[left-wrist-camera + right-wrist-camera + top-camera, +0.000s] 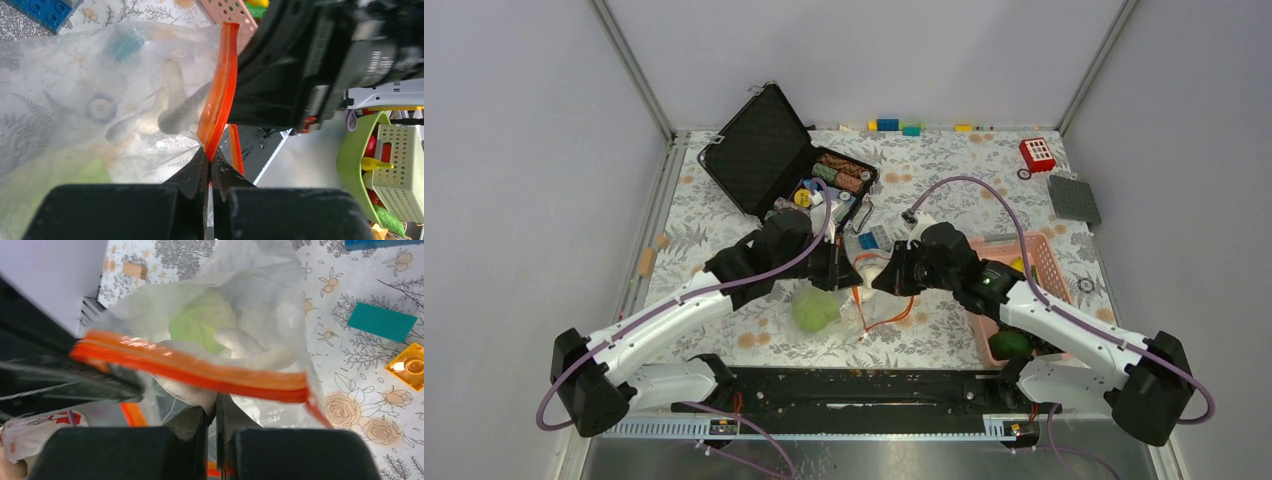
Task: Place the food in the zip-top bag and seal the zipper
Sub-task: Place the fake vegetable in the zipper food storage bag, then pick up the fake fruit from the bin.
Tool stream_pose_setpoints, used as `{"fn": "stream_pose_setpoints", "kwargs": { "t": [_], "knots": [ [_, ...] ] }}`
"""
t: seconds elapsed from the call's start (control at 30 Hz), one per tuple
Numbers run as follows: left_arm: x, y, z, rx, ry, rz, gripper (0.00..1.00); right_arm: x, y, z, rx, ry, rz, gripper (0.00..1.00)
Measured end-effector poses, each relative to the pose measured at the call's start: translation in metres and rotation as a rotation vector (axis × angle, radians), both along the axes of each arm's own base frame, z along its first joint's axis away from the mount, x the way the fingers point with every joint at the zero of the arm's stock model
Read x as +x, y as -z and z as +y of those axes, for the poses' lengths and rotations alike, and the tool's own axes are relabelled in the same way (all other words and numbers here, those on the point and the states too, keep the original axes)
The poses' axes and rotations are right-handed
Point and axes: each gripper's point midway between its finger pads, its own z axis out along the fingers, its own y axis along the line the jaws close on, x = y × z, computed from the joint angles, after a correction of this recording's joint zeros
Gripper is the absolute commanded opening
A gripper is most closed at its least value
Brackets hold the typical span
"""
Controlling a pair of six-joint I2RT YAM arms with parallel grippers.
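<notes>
The clear zip-top bag (869, 262) hangs between my two grippers at mid-table. Through its film (270, 300) I see the light-green cabbage (200, 322) and white mushroom-like pieces (250, 352); from above the cabbage (816, 308) sags toward the near side. My left gripper (209, 161) is shut on the orange-red zipper (220, 95), pinching only one lip. My right gripper (216, 409) reaches into the bag's open mouth, and a white piece presses against its fingers. A dark green piece (1011, 343) lies in the pink basket (1046, 262). The slider is not visible.
An open black case (764, 150) holding rolls and other small items stands at the back left. A red toy (1036, 154), a grey baseplate (1074, 198) and loose bricks (889, 125) sit along the back. A teal brick (382, 322) and an orange brick (407, 366) lie beside the bag.
</notes>
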Motion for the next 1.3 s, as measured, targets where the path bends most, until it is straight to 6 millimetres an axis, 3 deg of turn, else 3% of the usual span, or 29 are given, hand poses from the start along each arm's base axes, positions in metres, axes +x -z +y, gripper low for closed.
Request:
{"fn": "stream_pose_setpoints", "kwargs": {
  "t": [0.07, 0.17, 0.23, 0.33, 0.4, 0.53, 0.63, 0.73, 0.83, 1.0, 1.1, 1.3],
  "knots": [
    [0.000, -0.005, 0.000, -0.014, 0.000, -0.012, 0.00, 0.001, 0.007, 0.000, -0.018, 0.010, 0.018, 0.18],
    [-0.001, -0.010, 0.001, -0.027, 0.000, -0.024, 0.00, 0.003, 0.017, 0.000, -0.048, 0.024, 0.045, 0.49],
    [-0.002, -0.012, 0.002, -0.032, -0.001, -0.028, 0.00, 0.002, 0.021, -0.001, -0.064, 0.022, 0.054, 0.63],
    [-0.002, -0.014, 0.002, -0.037, -0.002, -0.031, 0.00, 0.002, 0.017, 0.000, -0.065, 0.015, 0.047, 0.88],
    [-0.002, -0.015, 0.002, -0.038, -0.002, -0.032, 0.00, 0.003, 0.010, 0.001, -0.058, 0.004, 0.032, 0.98],
    [-0.001, -0.015, 0.002, -0.039, -0.006, -0.035, 0.00, 0.001, -0.009, -0.006, -0.063, -0.008, -0.022, 1.00],
    [0.000, -0.014, 0.002, -0.038, -0.010, -0.037, 0.00, 0.001, -0.024, -0.025, -0.086, 0.039, -0.087, 1.00],
    [0.001, -0.014, 0.001, -0.042, -0.011, -0.043, 0.00, 0.003, -0.036, -0.055, -0.125, 0.144, -0.144, 1.00],
    [0.002, -0.014, 0.001, -0.045, -0.012, -0.045, 0.00, 0.007, -0.041, -0.097, -0.190, 0.309, -0.185, 1.00],
    [0.002, -0.012, -0.001, -0.055, -0.001, -0.049, 0.00, 0.024, -0.033, -0.190, -0.329, 0.677, -0.159, 1.00],
    [0.002, -0.008, -0.001, -0.054, 0.007, -0.041, 0.00, 0.029, -0.024, -0.235, -0.415, 0.850, -0.110, 1.00],
    [-0.001, 0.002, -0.002, -0.048, 0.021, -0.019, 0.00, 0.041, 0.015, -0.271, -0.608, 0.929, 0.051, 1.00]
  ]
}}
